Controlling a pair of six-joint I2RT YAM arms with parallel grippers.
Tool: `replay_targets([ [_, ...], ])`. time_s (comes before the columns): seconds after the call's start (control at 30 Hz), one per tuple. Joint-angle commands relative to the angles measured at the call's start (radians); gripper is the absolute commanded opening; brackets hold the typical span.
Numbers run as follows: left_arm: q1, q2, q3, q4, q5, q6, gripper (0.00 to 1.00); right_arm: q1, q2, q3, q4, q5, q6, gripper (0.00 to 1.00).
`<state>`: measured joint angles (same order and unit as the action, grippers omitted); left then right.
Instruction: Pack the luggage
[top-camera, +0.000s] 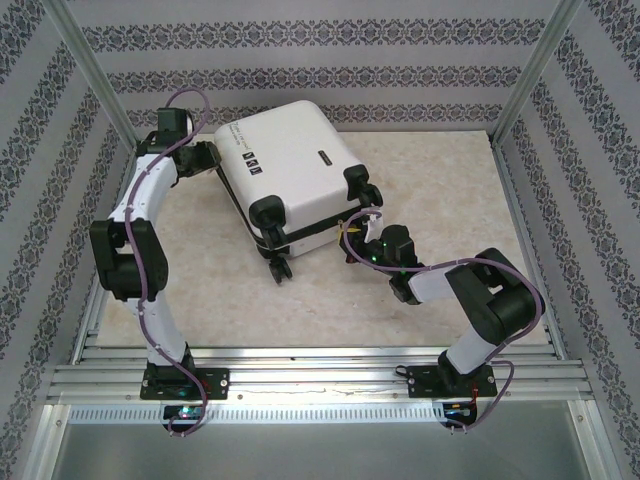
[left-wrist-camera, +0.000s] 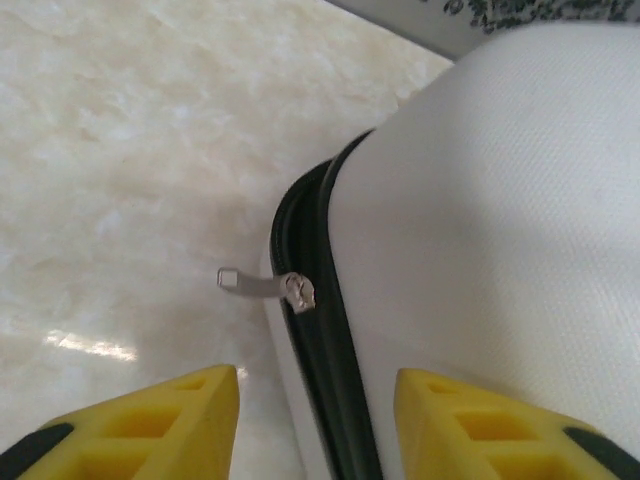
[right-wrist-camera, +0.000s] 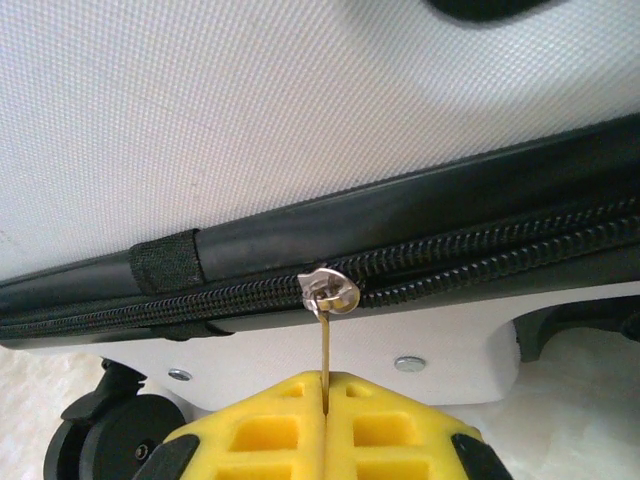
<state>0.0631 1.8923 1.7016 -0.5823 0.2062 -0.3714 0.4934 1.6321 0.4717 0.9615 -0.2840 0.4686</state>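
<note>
**Right fingers on the zip, left fingers released**

Nearest the right wrist lens: yellow right fingers (right-wrist-camera: 300, 425), clenched on the thin metal pull tab (right-wrist-camera: 325, 350). Just above, its slider (right-wrist-camera: 328, 293) on the black zipper (right-wrist-camera: 500, 255); one row of teeth to the slider's left, two rows to its right. White luggage (right-wrist-camera: 300, 100) above and below that seam. Black wheel (right-wrist-camera: 105, 440) at lower left, just beside the fingers, crowding that side.

At the left wrist: left fingers (left-wrist-camera: 185, 415) released and spread wide, one on each side of a rounded luggage corner, touching nothing. Between them and ahead, a second slider (left-wrist-camera: 300, 292), its tab (left-wrist-camera: 243, 281) sticking out sideways over the pale tabletop (left-wrist-camera: 120, 150), apart from both fingers.

From above: luggage lying flat and skewed on the far-left part of the tabletop, wheels toward the near and right sides. Left fingers (top-camera: 208, 157) at its far-left corner, right fingers (top-camera: 357, 228) at its near-right edge, close under a wheel. Bare tabletop to the right of the luggage and along the near side. Metal posts (top-camera: 535, 60) at the far corners and patterned walls (top-camera: 600, 180) close on three sides; left arm's elbow right by the left edge.
</note>
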Motion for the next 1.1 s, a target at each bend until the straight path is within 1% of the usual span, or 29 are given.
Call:
replay_targets([
  [0.0,-0.045,-0.189,-0.108,-0.014,-0.072,0.002,0.57,0.007,-0.014,-0.001,0.013,0.003,-0.015,0.0],
  [0.07,-0.077,-0.306,-0.213,-0.022,-0.13,-0.017,0.58,0.007,-0.003,0.01,0.011,0.0,-0.017,0.0],
  [0.1,-0.101,-0.375,-0.272,-0.026,-0.165,-0.029,0.58,0.007,0.007,0.014,0.011,-0.004,-0.016,0.0],
  [0.17,-0.164,-0.503,-0.378,-0.04,-0.235,-0.058,0.61,0.007,0.022,0.022,0.013,-0.01,-0.013,0.0],
  [0.27,-0.284,-0.688,-0.504,-0.073,-0.316,-0.135,0.67,0.007,0.042,0.032,0.014,-0.02,-0.007,0.0],
  [0.33,-0.38,-0.804,-0.582,-0.095,-0.39,-0.226,0.69,0.007,0.05,0.035,0.013,-0.025,0.0,0.0],
  [0.4,-0.456,-0.896,-0.668,-0.062,-0.402,-0.31,0.71,0.007,0.056,0.036,0.01,-0.027,0.001,0.0],
  [0.47,-0.527,-0.948,-0.736,-0.016,-0.406,-0.389,0.74,0.006,0.063,0.042,0.006,-0.033,0.003,0.0],
  [0.53,-0.601,-0.952,-0.764,0.008,-0.42,-0.45,0.74,0.008,0.066,0.047,0.005,-0.036,0.005,0.0],
  [0.63,-0.724,-0.898,-0.764,0.067,-0.495,-0.488,0.75,0.011,0.061,0.042,0.005,-0.034,0.001,0.0],
  [0.73,-0.79,-0.795,-0.702,0.074,-0.525,-0.479,0.76,0.014,0.052,0.037,-0.005,-0.026,-0.007,0.0],
  [0.83,-0.824,-0.697,-0.624,0.061,-0.549,-0.445,0.77,0.014,0.046,0.031,-0.009,-0.021,-0.013,0.0],
  [0.93,-0.836,-0.617,-0.554,-0.003,-0.598,-0.433,0.77,0.014,0.042,0.028,-0.008,-0.017,-0.014,0.0],
  [1.07,-0.838,-0.571,-0.521,-0.032,-0.616,-0.425,0.77,0.014,0.034,0.022,-0.01,-0.012,-0.02,0.0],
])
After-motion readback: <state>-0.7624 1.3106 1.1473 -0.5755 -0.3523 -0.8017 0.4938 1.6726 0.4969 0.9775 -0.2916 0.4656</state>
